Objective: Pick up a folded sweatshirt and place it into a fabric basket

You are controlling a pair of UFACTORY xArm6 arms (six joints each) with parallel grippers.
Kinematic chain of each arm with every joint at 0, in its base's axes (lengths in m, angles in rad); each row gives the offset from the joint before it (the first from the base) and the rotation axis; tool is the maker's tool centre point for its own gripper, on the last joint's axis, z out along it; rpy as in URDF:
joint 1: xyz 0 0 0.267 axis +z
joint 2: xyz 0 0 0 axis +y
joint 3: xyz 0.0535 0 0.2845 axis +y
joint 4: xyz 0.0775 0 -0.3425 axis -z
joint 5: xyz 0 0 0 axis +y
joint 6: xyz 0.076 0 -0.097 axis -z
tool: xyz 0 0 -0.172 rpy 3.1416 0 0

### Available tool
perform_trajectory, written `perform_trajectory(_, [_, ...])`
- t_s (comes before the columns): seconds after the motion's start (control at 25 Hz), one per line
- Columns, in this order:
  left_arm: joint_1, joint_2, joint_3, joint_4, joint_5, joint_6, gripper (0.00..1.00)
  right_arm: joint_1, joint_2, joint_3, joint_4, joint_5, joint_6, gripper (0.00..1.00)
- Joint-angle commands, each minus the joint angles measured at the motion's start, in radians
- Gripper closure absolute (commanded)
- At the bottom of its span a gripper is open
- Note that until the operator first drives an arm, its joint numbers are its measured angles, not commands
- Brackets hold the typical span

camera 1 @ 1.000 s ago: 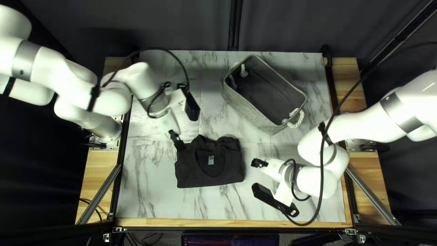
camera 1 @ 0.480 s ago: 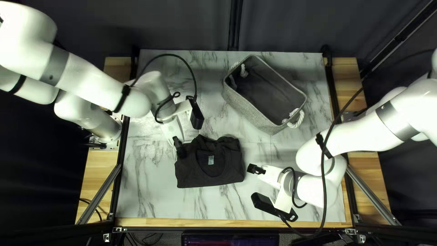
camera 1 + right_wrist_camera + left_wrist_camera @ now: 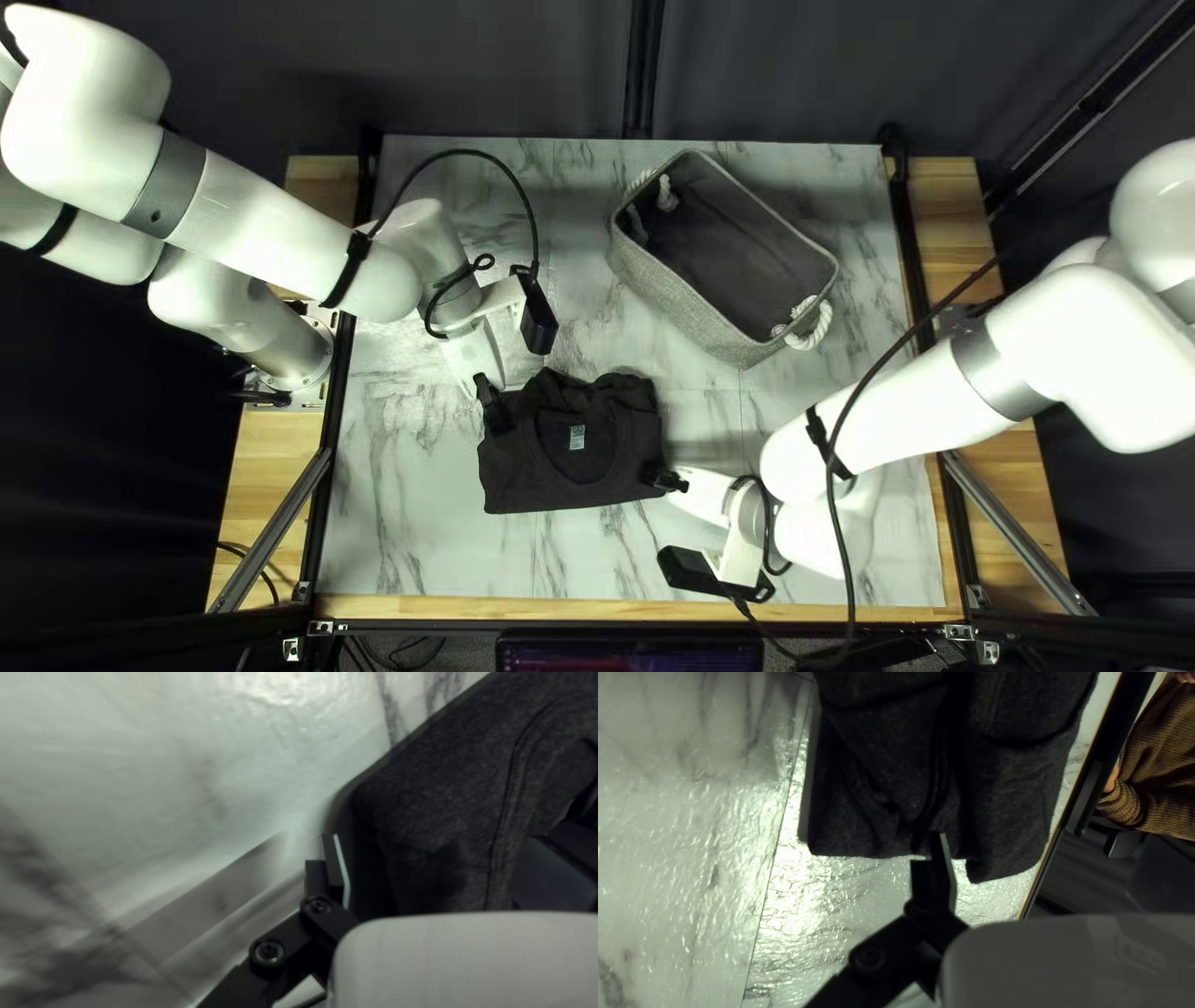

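Note:
Black folded sweatshirt (image 3: 573,461) lies flat, collar facing up, below the middle of the top left view. My left gripper (image 3: 492,405) is at its upper left corner; my right gripper (image 3: 664,478) is at its right edge. In the left wrist view one finger (image 3: 939,868) of the open gripper overlaps the border of the sweatshirt (image 3: 1008,784); its other finger is hidden. One finger (image 3: 330,868) of the open right gripper shows beside the sweatshirt (image 3: 436,815) in the right wrist view, the other hidden. The grey fabric basket (image 3: 679,293) stands upright, its inside visible.
The basket's white rope handle (image 3: 815,324) hangs on the side toward my right arm. A person's brown sleeve (image 3: 1151,778) shows beyond the table edge in the left wrist view. A monitor (image 3: 629,653) stands past the near edge.
My right gripper has moved left and slightly nearer the front, reaching the sweatshirt's right edge. The left gripper has shifted slightly toward the front and right. Sweatshirt and basket have stayed put.

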Motion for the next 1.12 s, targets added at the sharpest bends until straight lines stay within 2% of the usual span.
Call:
perform_trajectory(0.04, [0.0,0.0,0.0,0.0,0.0,0.0,0.0,-0.01,0.017,-0.001,-0.028,-0.007,0.005,0.0])
perform_trajectory(0.32, [0.0,0.0,0.0,0.0,0.0,0.0,0.0,-0.019,0.018,0.019,-0.07,-0.013,0.024,0.0])
perform_trajectory(0.6, [0.0,0.0,0.0,0.0,0.0,0.0,0.0,-0.056,-0.015,0.039,-0.071,-0.042,-0.032,0.0])
perform_trajectory(0.8, [0.0,0.0,0.0,0.0,0.0,0.0,0.0,-0.056,-0.006,0.042,-0.083,-0.058,-0.025,0.0])
perform_trajectory(1.12, [0.0,0.0,0.0,0.0,0.0,0.0,0.0,-0.063,-0.007,0.034,-0.044,-0.088,-0.053,0.0])
